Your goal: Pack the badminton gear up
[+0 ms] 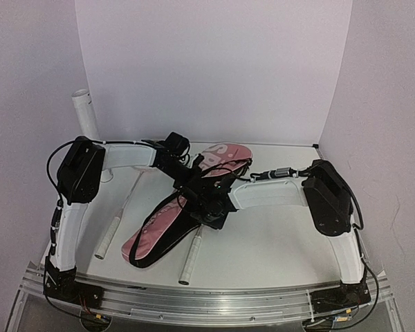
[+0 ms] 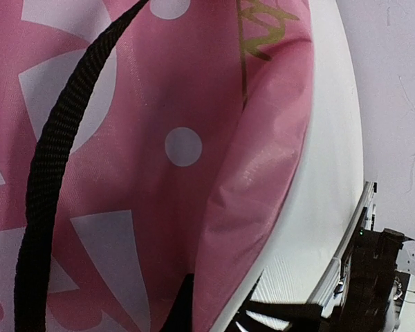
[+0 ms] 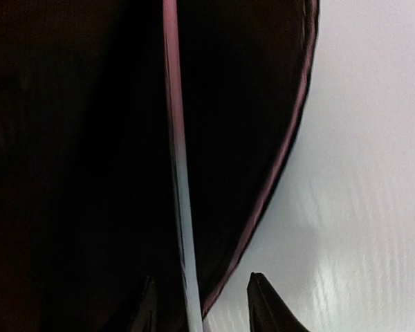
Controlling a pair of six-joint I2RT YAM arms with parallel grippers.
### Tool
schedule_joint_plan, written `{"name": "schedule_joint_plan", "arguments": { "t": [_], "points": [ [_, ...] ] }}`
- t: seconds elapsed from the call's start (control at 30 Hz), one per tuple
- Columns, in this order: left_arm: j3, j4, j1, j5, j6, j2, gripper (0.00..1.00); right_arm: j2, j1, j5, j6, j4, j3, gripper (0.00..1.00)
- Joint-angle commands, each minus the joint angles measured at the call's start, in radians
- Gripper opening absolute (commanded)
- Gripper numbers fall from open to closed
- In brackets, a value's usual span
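Observation:
A long pink bag lies slantwise across the table. My left gripper is shut on a fold of the bag's pink fabric, close to its black strap. One racket lies with its white handle outside the bag's mouth, and its thin shaft runs into the dark inside. My right gripper straddles that shaft, its fingers apart and open. A second racket lies on the table left of the bag, with both grippers away from it.
A tall white tube stands at the back left, behind the left arm. The strap loops round the bag's near end. White walls close in the table's far side and right side.

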Motion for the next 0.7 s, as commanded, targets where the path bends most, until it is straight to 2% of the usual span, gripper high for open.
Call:
{"name": "schedule_joint_plan", "arguments": {
  "t": [0.0, 0.13, 0.23, 0.3, 0.43, 0.5, 0.6, 0.67],
  "points": [
    [-0.005, -0.067, -0.009, 0.079, 0.015, -0.034, 0.0, 0.004, -0.034, 0.002, -0.107, 0.035, 0.07, 0.46],
    [-0.002, -0.071, 0.018, 0.072, 0.009, -0.021, 0.0, -0.041, -0.037, -0.061, -0.249, 0.033, 0.114, 0.49],
    [0.012, -0.079, 0.04, 0.038, 0.027, -0.016, 0.0, -0.143, -0.037, -0.114, -0.341, -0.001, 0.094, 0.59],
    [0.012, -0.082, 0.045, 0.025, 0.04, -0.016, 0.0, -0.242, -0.04, -0.118, -0.319, -0.034, 0.01, 0.61],
    [-0.006, -0.07, 0.043, 0.042, 0.03, -0.012, 0.0, -0.434, -0.088, -0.15, -0.155, -0.027, -0.285, 0.64],
    [-0.008, -0.067, 0.037, 0.036, 0.029, -0.007, 0.0, -0.455, -0.128, -0.185, -0.138, 0.059, -0.362, 0.67],
    [-0.008, -0.058, 0.021, 0.024, 0.034, -0.012, 0.0, -0.417, -0.207, -0.289, -0.119, 0.3, -0.477, 0.71],
    [-0.003, -0.058, 0.012, 0.016, 0.039, -0.012, 0.0, -0.35, -0.25, -0.341, -0.15, 0.389, -0.465, 0.75]
  ]
}}
